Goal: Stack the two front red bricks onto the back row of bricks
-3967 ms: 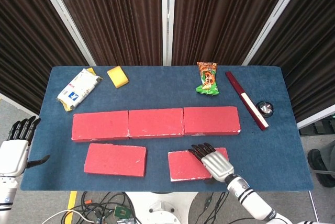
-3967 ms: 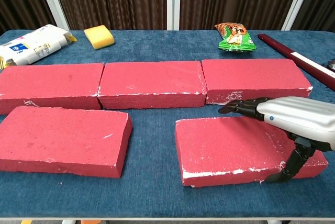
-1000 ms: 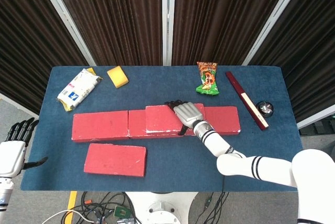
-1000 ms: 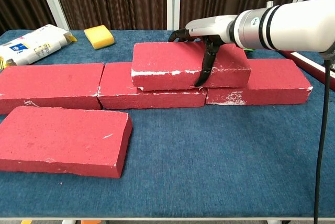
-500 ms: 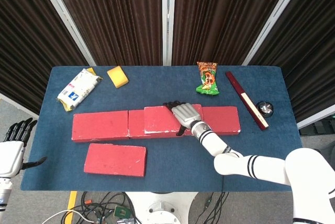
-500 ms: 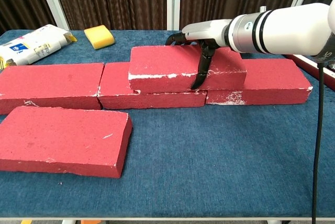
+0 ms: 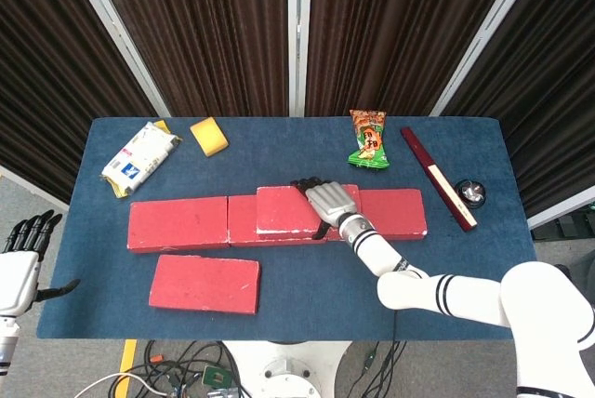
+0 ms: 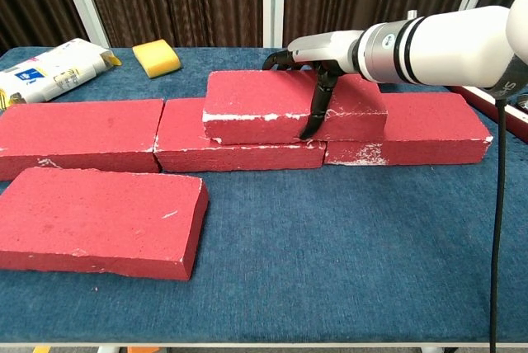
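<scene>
At the back of the blue tabletop [image 7: 521, 268] lie a white packet [image 7: 139, 157], a yellow sponge [image 7: 209, 136], a green snack bag [image 7: 368, 139], a dark red bar [image 7: 438, 177] and a small round object [image 7: 470, 192].

Bright, even overhead light, both views sharp.
Soft short shadows lie on the tabletop [image 8: 346, 229] beneath the fingers [image 8: 318, 105]; no glare, no blur.
</scene>
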Robot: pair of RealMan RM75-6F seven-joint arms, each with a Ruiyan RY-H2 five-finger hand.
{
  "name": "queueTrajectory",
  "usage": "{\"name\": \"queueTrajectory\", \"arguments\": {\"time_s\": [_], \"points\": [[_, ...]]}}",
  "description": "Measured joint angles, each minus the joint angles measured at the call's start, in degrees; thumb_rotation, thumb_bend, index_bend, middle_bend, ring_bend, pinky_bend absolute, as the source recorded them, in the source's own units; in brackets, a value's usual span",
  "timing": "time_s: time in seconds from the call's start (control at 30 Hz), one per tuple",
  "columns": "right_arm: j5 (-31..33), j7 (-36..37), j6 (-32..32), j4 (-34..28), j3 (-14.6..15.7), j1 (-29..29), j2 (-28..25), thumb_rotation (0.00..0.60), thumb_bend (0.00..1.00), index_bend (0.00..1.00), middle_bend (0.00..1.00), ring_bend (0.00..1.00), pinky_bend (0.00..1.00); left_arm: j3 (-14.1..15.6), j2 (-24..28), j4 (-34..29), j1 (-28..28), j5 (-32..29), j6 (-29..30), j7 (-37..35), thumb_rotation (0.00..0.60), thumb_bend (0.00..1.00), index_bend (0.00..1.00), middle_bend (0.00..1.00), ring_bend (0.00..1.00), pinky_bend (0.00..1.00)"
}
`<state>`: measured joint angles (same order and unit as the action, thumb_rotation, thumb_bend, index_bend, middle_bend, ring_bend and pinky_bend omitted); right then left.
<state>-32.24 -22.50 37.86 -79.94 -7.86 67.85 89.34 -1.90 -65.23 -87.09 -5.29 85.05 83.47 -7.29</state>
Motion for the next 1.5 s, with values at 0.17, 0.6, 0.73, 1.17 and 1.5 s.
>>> {"name": "queueTrajectory", "arguments": {"time_s": [0.17, 0.6, 0.73, 1.17, 1.5], "points": [[-0.01, 0.19, -0.11, 0.10, 0.21, 0.30, 0.06, 0.600, 0.00, 0.00, 0.07, 0.05, 0.18, 0.01, 0.04, 0.16, 0.02, 0.11, 0.04, -0.19, 0.600, 0.00, 0.00, 0.00, 0.00, 0.00], [0.57, 0.32, -0.57, 0.71, 0.93, 1.15, 0.39, 0.600, 0.00, 0.00, 0.07, 0.05, 0.18, 0.06, -0.06, 0.36, -0.07, 0.14, -0.26, -0.35, 0.600, 0.00, 0.00, 0.00, 0.00, 0.00], [0.31, 0.53, -0.79, 1.08, 1.07, 1.26, 0.60, 0.600, 0.00, 0.00, 0.06, 0.02, 0.18, 0.08, -0.08, 0.40, -0.09, 0.17, -0.32, -0.40, 0.600, 0.00, 0.00, 0.00, 0.00, 0.00], [-3.94, 4.74, -0.79, 0.94, -0.24, -0.36, 0.59, 0.600, 0.00, 0.00, 0.00, 0.00, 0.00, 0.07, -0.11, 0.44, -0.10, 0.18, -0.33, -0.40, 0.600, 0.00, 0.00, 0.00, 0.00, 0.00], [-6.22, 6.10, -0.38, 0.10, -0.62, -1.37, 0.18, 0.600, 0.00, 0.00, 0.00, 0.00, 0.00, 0.08, -0.07, 0.38, -0.08, 0.15, -0.34, -0.33, 0.600, 0.00, 0.00, 0.00, 0.00, 0.00]]}}
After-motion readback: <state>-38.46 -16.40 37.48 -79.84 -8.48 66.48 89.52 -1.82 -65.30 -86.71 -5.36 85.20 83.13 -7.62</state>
